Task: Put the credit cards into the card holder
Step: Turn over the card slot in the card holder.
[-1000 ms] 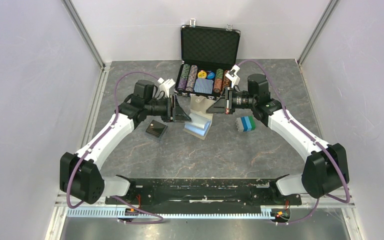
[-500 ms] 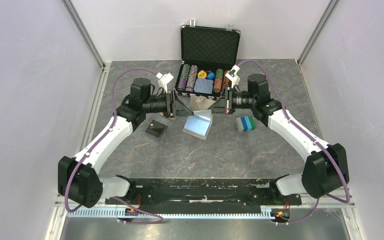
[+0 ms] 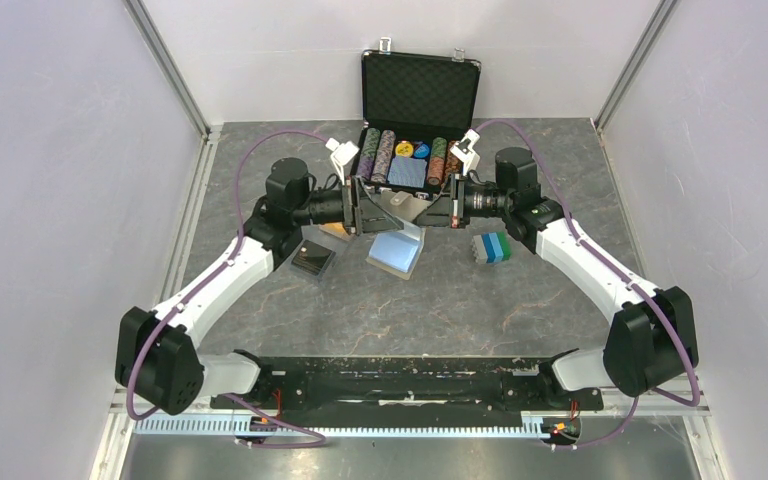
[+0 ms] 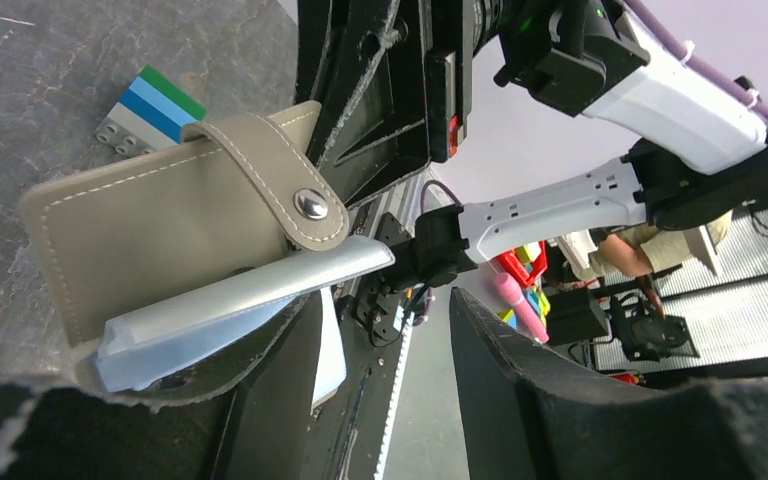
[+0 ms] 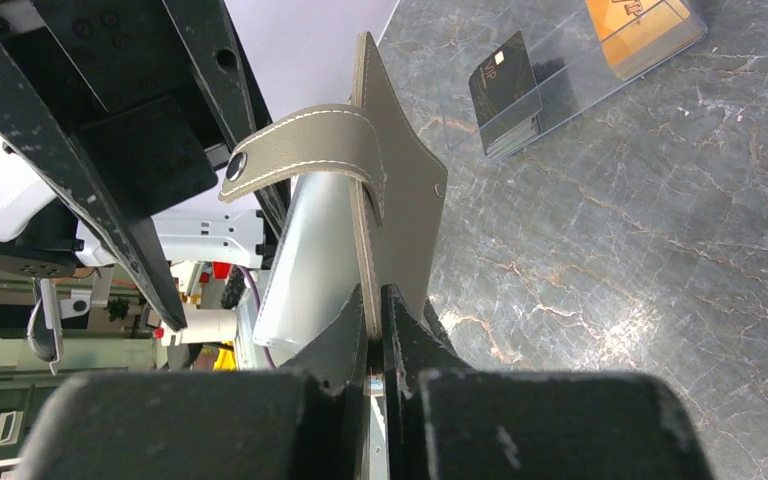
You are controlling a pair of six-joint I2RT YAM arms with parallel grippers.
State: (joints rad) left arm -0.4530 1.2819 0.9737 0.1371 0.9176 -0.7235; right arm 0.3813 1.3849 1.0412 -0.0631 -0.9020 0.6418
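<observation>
Credit cards (image 3: 312, 259) are not yet in the wallet. The glossy black card (image 5: 505, 85) and the bright orange card (image 5: 640, 25) both lie in a clear plastic tray (image 5: 570, 60) on the grey marbled table (image 3: 520, 300), left of centre and partly under the left arm. The khaki-grey folding card holder (image 5: 405, 190), with its snap strap, is held up on edge at the middle of the table. It sits just near of the open black poker chip case (image 3: 420, 95), and its light blue lining falls open toward the near side. The right gripper (image 5: 376, 300) pinches 1 khaki flap tightly by its edge. The left gripper (image 4: 385, 300) has its jaws apart beside the lining and clamps nothing. Opening the holder looks about done. By my reading, picking up the 2 cards and sliding them into a pocket is all left to do.
</observation>
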